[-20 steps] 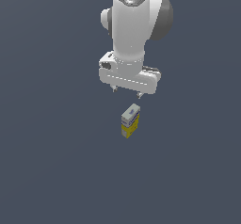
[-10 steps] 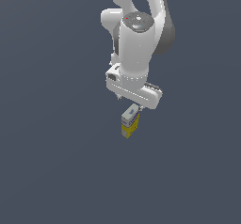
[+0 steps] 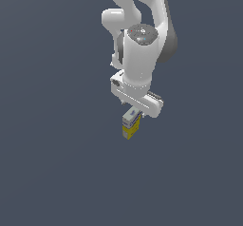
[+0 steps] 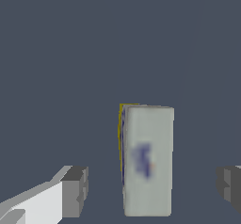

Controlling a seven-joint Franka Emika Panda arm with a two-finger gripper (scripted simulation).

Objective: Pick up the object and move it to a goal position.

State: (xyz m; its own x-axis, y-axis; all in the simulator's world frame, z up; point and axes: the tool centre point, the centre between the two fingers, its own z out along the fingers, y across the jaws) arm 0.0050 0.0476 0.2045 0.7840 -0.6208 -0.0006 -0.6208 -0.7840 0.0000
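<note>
yellow-and-white carton [image 4: 148, 159] upright between the spread fingers of the gripper [image 4: 153, 185], touching neither

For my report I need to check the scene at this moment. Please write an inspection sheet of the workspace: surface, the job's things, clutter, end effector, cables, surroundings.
Surface: plain dark grey floor, uniform, no marks seen.
Job's things: one small carton, yellow lower part, white top with blurred blue lettering, standing upright directly under the arm. No goal marker seen.
Clutter: nothing seen.
End effector: end effector open, one finger on each side of the carton with a gap on both sides; no contact visible in the wrist view. In the exterior view it overlaps the carton's top.
Cables: nothing seen.
Surroundings: only the white arm; nothing else seen.
</note>
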